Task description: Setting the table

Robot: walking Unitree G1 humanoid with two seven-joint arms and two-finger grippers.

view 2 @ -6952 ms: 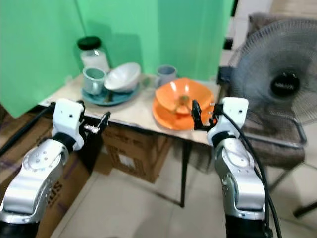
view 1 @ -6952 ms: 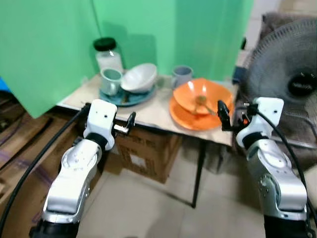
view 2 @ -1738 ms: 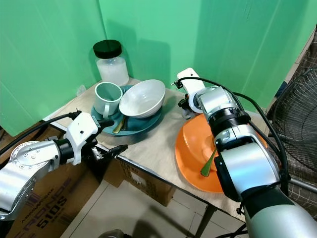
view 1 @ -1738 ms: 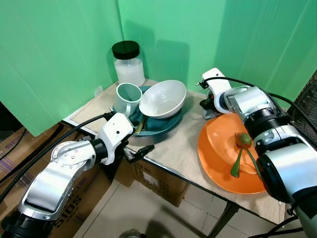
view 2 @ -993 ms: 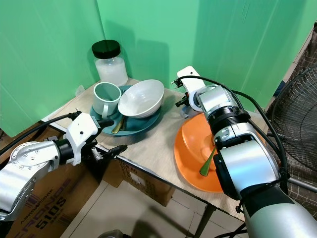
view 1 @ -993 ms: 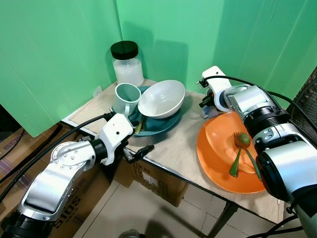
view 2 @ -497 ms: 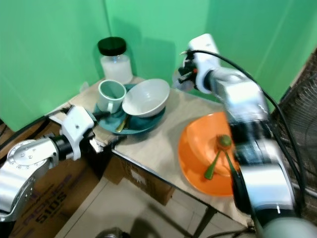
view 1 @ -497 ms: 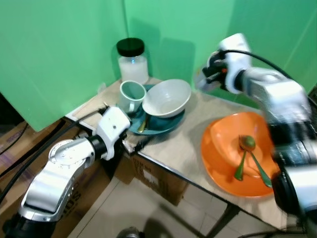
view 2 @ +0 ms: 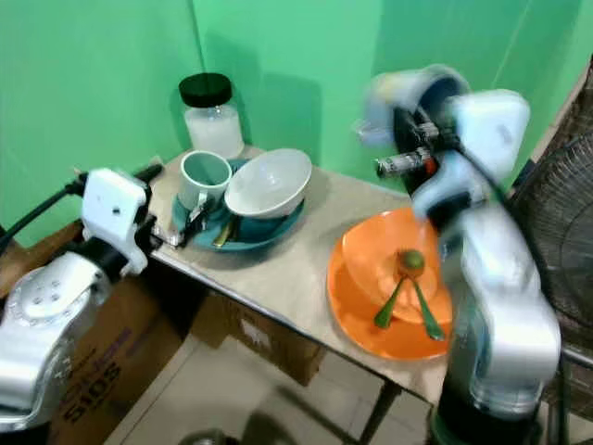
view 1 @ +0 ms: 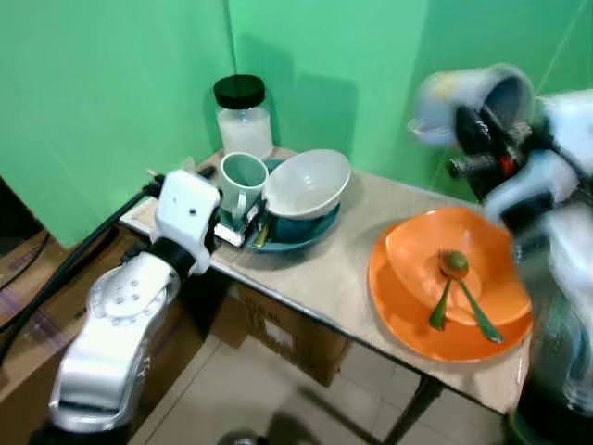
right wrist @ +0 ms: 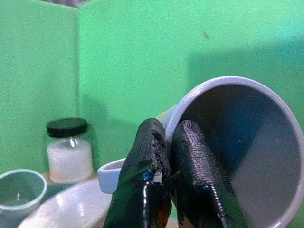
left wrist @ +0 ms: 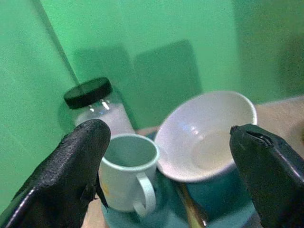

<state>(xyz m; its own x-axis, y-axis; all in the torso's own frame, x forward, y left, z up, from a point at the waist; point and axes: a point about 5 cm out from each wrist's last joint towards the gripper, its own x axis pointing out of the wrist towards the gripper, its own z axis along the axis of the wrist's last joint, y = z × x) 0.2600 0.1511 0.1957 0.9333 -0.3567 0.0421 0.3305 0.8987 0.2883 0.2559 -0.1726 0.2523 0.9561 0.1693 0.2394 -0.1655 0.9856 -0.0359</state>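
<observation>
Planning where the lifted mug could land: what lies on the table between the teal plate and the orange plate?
Bare tabletop separates the teal plate from the orange plate, seen in both eye views.

right gripper (right wrist: 167, 142) has its fingers (right wrist: 147, 152) pinched on the grey mug (right wrist: 237, 152) rim, jar (right wrist: 69, 149) and green backdrop (right wrist: 133, 52) behind

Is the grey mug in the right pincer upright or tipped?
Tipped. The grey ceramic mug, pinched at its rim by the right pincer, is held in the air with its mouth sideways.
</observation>
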